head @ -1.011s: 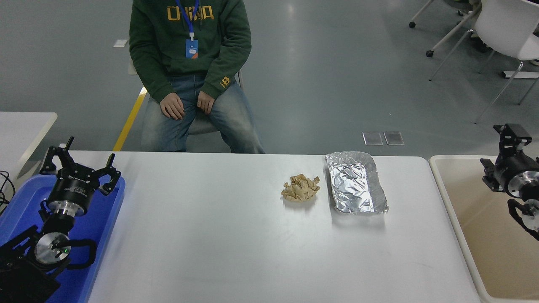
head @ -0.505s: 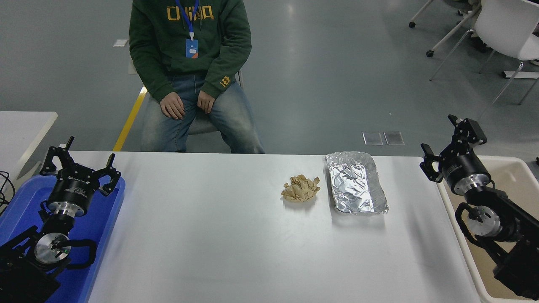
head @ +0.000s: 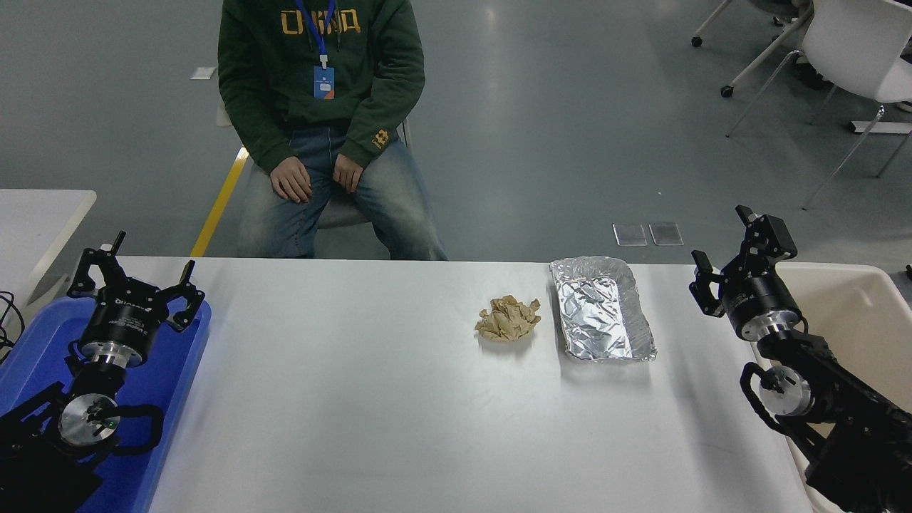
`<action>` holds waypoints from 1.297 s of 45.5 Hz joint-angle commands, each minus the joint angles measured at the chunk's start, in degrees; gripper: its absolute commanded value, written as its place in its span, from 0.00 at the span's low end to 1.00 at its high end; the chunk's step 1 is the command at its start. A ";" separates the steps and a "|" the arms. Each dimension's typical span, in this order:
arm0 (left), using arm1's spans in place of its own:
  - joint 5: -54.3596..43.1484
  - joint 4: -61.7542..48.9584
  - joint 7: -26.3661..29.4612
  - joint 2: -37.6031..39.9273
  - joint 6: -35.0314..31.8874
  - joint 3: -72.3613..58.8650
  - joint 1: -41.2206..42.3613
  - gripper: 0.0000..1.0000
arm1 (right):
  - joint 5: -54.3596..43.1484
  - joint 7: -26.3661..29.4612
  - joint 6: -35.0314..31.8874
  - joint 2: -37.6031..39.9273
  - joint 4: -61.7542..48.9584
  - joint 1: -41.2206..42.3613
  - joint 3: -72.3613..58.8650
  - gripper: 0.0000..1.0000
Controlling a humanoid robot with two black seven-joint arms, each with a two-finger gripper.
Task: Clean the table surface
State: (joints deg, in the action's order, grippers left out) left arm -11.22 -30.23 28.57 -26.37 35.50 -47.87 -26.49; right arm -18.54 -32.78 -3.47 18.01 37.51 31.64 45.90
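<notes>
On the wide white-grey bench (head: pixel 356 399) lie a crumpled brown paper wad (head: pixel 508 319) and, just beside it, a crinkled silver foil tray (head: pixel 602 310). The right tool (head: pixel 737 260), spread and empty, hovers near the tray; reaching past could nudge the light foil. The left tool (head: pixel 135 274) sits spread over a blue plastic tray (head: pixel 178 370).

The table surface (head: pixel 356 399) spreads wide across the view, white-grey, smooth and matte, its far corners rounded. Slightly right of its middle lies a crumpled wad of brown paper (head: pixel 508 318), and just beside that, to the right, a foil tray (head: pixel 600 308), crinkled and shiny, its long side running away from the camera.
</notes>
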 commanded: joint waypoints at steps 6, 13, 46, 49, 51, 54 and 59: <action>0.05 0.00 0.00 0.00 0.10 -0.03 -0.05 1.00 | -0.54 -2.11 2.86 -3.25 -10.88 5.01 -11.35 1.00; 0.05 0.00 0.00 0.00 0.10 -0.03 -0.05 1.00 | -0.54 -3.70 2.86 -4.48 -11.85 5.27 -12.50 1.00; 0.05 0.00 0.00 0.00 0.10 -0.03 -0.05 1.00 | 13.17 -2.82 -1.44 -4.92 -12.29 4.57 -12.06 1.00; 0.05 0.00 0.00 0.00 0.10 -0.03 -0.05 1.00 | 14.75 -1.85 -1.36 -4.92 -12.29 4.66 -11.19 1.00; 0.05 0.00 0.00 0.00 0.10 -0.03 -0.05 1.00 | 16.85 -1.85 -1.45 -5.01 -11.42 4.49 -10.83 1.00; 0.05 0.00 0.00 0.00 0.10 -0.03 -0.05 1.00 | 20.55 -1.77 -1.89 -4.74 -11.06 4.57 -10.22 1.00; 0.05 0.00 0.00 0.00 0.10 -0.03 -0.05 1.00 | 21.00 4.10 -2.86 -2.99 -8.52 4.75 -12.15 1.00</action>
State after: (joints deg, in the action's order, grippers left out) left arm -11.16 -30.23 28.56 -26.37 35.60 -47.91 -26.54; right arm -3.08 -34.91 -4.81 13.32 26.19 36.28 34.81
